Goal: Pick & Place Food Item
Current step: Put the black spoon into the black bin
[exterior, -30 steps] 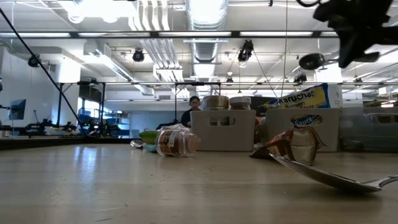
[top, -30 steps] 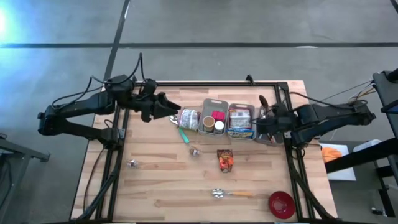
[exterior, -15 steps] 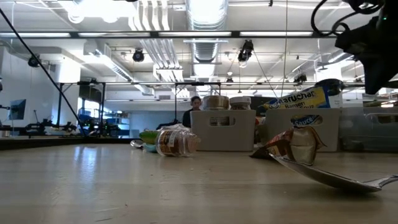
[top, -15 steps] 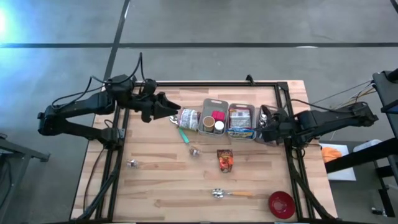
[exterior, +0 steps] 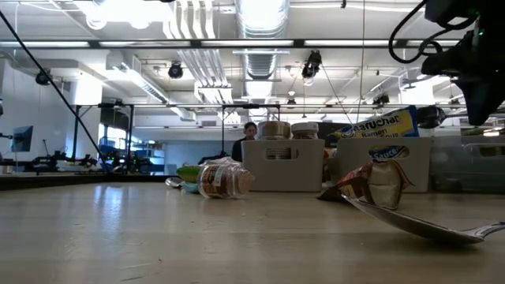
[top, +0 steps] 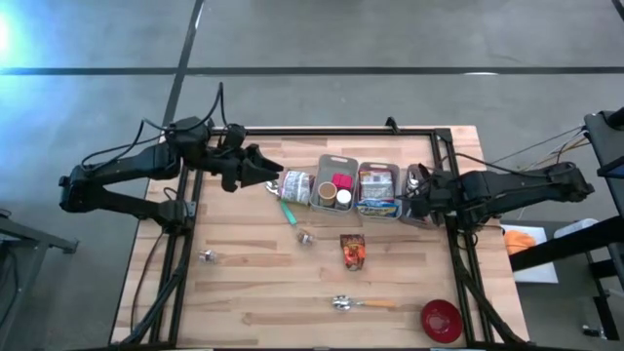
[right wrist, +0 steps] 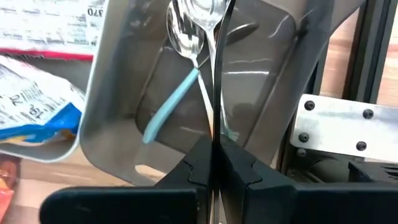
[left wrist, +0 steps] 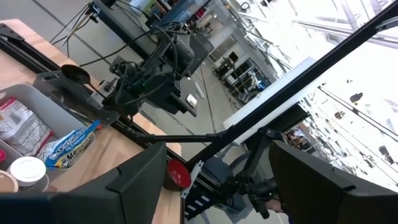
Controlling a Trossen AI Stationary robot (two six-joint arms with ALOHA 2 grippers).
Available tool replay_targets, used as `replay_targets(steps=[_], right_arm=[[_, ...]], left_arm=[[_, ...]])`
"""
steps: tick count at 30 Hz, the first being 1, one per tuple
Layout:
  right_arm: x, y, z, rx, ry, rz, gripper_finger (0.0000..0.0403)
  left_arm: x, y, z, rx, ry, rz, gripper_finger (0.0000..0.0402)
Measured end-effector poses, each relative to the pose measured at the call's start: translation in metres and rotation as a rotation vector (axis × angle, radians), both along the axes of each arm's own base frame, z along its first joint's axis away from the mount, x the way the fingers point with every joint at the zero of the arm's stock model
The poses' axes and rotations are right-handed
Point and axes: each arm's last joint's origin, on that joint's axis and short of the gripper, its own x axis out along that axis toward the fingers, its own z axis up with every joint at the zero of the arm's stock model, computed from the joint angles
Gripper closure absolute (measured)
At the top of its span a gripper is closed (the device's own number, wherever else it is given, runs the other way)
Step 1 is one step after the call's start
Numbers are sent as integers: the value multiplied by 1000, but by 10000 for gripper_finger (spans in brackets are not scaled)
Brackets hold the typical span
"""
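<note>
A red-orange food packet (top: 353, 251) lies on the wooden table near its middle, also seen in the low view (exterior: 367, 183). A jar (top: 295, 185) lies on its side left of two grey bins (top: 334, 160) that hold lidded cups and snack packs (top: 377, 191). My left gripper (top: 271, 177) hovers open and level beside the jar, well above the table. My right gripper (top: 409, 201) points steeply down, shut, over a third grey plastic bin right of the other two. A blue-handled spoon (right wrist: 171, 106) lies in that bin. My right gripper (right wrist: 214, 146) is shut above the third bin. A thin dark strip (right wrist: 217, 68) runs on from the seam between its fingertips. I cannot tell whether that is a held thing or whether the fingers touch anything.
A wooden-handled spoon (top: 361, 304) and a red bowl (top: 441, 320) lie near the table's near edge. A green-handled utensil (top: 290, 211) and small metal pieces (top: 207, 256) lie near the jar. Black frame rails edge the table. A person (exterior: 248, 130) stands far behind.
My right gripper has come down over the third bin and tipped more steeply downward, staying shut. My left gripper and the things on the table have kept still.
</note>
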Motion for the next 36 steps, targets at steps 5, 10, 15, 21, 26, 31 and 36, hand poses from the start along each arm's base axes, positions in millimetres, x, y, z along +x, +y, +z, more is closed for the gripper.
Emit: replay_targets(steps=[5, 10, 15, 21, 26, 31, 36], right_arm=[[10, 0, -7, 35, 79, 27, 392], [21, -4, -16, 49, 184, 49, 392], [27, -13, -23, 58, 260, 78, 392], [34, -23, -29, 95, 288, 102, 392], [40, -29, -29, 112, 295, 113, 392], [44, -34, -33, 154, 326, 130, 392], [49, -37, -41, 204, 383, 174, 392]], left_arm=[[0, 0, 0, -1, 2, 0, 116], [0, 0, 0, -1, 2, 0, 116], [0, 0, 0, -8, 3, 0, 116], [0, 0, 0, -9, 4, 1, 116], [0, 0, -1, -12, 8, 1, 116], [0, 0, -1, -12, 8, 1, 116], [0, 0, -1, -12, 8, 1, 116]])
